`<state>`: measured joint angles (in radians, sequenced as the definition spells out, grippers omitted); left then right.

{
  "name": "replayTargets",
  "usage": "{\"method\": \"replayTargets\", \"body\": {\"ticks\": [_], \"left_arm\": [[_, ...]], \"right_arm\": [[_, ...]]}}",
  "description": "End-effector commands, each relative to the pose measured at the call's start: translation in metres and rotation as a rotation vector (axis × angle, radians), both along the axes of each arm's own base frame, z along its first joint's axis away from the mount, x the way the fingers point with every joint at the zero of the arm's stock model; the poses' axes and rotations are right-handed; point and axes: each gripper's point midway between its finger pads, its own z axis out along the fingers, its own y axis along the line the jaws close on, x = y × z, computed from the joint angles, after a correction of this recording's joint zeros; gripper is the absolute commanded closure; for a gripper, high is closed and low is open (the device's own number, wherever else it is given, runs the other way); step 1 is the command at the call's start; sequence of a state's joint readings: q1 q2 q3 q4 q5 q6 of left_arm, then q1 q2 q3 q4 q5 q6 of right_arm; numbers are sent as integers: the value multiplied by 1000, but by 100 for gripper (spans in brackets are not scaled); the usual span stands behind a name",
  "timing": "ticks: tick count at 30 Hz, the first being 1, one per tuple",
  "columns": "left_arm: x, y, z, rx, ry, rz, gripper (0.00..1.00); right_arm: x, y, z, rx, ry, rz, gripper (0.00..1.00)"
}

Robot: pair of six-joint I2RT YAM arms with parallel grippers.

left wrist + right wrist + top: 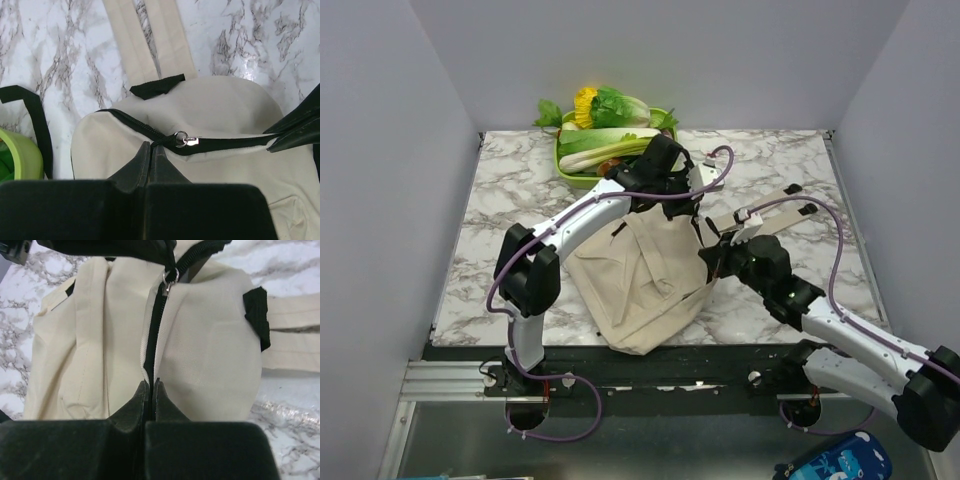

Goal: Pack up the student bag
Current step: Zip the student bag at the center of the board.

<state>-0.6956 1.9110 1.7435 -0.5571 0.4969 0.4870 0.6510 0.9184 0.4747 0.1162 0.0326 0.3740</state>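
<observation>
One student bag (pixel 638 285) lies mid-table on the marble table (pixel 510 190), between two grippers.
The left gripper (pixel 670 198) is at the bag's far end. Its two fingers (pixel 135 167) are pressed together against the fabric below the single zip pull (pixel 181 139); I cannot tell if cloth is caught. The right gripper (pixel 713 262) pinches the zip seam at the bag's right side. Two beige straps (pixel 131 45) trail off, and one green tray (pixel 560 165) of vegetables stands behind.

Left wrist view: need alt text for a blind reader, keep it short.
The left gripper, fingers pressed shut, pinches a beige backpack at its black zipper, just left of the metal pull. Two beige straps run away over a marble table; a green tub shows at the left edge.
</observation>
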Motion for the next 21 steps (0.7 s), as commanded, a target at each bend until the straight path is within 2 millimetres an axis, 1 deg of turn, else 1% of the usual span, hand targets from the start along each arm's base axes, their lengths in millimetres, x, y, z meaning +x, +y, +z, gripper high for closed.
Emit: {"method": "replayTargets", "body": {"ticks": [1, 4, 5, 7, 8, 9, 11, 12, 13, 14, 15, 16, 17, 18, 19, 20, 21], "left_arm": [[79, 25, 48, -29, -281, 168, 100], [90, 30, 52, -25, -318, 205, 100], [95, 30, 55, -31, -334, 220, 100], [105, 36, 54, -15, -360, 276, 100], [112, 36, 58, -28, -379, 302, 100], [119, 40, 59, -19, -397, 342, 100], [126, 40, 65, -34, -413, 364, 100], [128, 37, 62, -36, -403, 360, 100], [129, 32, 75, -66, -409, 352, 100], [126, 29, 77, -78, -396, 335, 100], [122, 26, 84, -101, -388, 320, 100], [112, 18, 89, -135, -367, 264, 100], [104, 16, 90, -144, -346, 239, 100], [95, 14, 95, -157, -334, 214, 100], [82, 8, 95, -174, -300, 162, 100], [70, 8, 91, -167, -262, 135, 100], [57, 7, 97, -181, -245, 100, 100]], "right_arm": [[-47, -12, -77, -132, 326, -23, 99], [-58, -10, -86, -136, 376, -28, 99], [-59, -11, -86, -142, 375, -34, 99], [-63, -13, -85, -154, 386, -46, 99], [-64, -14, -83, -153, 386, -50, 99], [-67, -17, -80, -154, 388, -61, 99], [-70, -15, -74, -141, 379, -52, 99], [-72, -14, -73, -140, 382, -41, 99], [-75, -12, -69, -124, 375, -25, 98], [-78, -9, -68, -115, 380, -4, 95], [-77, -8, -65, -112, 368, 5, 87], [-74, -8, -61, -120, 354, 3, 81], [-63, -10, -46, -115, 309, -37, 74], [-58, -12, -40, -126, 285, -53, 61], [-53, -13, -32, -130, 253, -62, 55], [-44, -18, -23, -147, 209, -92, 50], [-36, -17, -8, -138, 170, -112, 45]]}}
